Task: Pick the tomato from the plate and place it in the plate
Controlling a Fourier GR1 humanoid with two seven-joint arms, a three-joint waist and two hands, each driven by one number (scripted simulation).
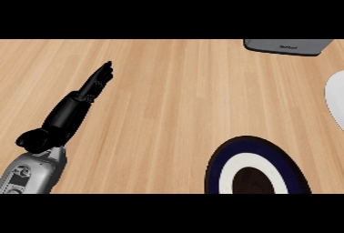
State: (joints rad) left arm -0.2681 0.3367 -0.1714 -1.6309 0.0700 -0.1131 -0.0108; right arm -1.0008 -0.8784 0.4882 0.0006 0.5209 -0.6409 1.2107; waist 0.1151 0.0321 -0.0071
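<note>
My left hand (pixel 67 113) lies over the wooden counter at the left, fingers straight and pointing up and to the right, holding nothing. A dark blue plate (pixel 218 166) with a white ring and a dark centre sits at the lower right, cut by the view's lower edge. The rim of a white plate (pixel 335 98) shows at the right edge. No tomato is visible. My right hand is out of view.
A grey appliance (pixel 287 46) stands at the top right edge. Bare wooden counter (pixel 181 100) spreads between my left hand and the plates.
</note>
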